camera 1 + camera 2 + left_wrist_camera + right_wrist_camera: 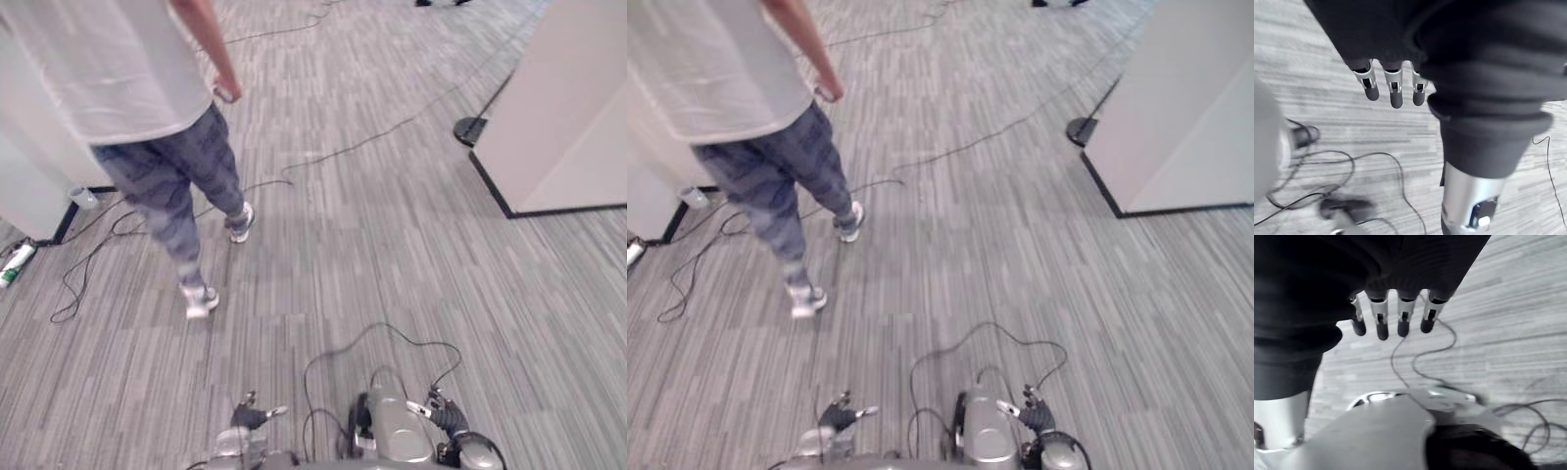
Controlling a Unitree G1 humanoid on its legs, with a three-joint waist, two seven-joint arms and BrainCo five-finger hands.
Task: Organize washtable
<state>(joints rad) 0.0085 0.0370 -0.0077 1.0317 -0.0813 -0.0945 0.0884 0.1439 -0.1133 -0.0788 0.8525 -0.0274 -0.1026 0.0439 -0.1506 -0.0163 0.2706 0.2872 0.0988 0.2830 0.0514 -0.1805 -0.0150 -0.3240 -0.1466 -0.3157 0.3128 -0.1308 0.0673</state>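
Floor of grey striped carpet [392, 255] lies under both hands. Far ahead and to the left of the left hand [248, 415], a small white bottle with a green end [15, 262] lies on the carpet by a white wall [29, 196]. A little clear cup [84, 197] stands near it. A person in a white shirt, blue-grey patterned trousers and white shoes [171, 176] is ahead of the left hand, well apart from it. The left hand hangs low, its fingers [1396, 93] straight and loose, and holds nothing. The right hand [443, 415] hangs beside it, fingers [1382, 325] straight too, with nothing in them. Far ahead and to the right of the right hand stands a big white panel with a black bottom edge [563, 108]. A round black foot [470, 129] sits just beside it.
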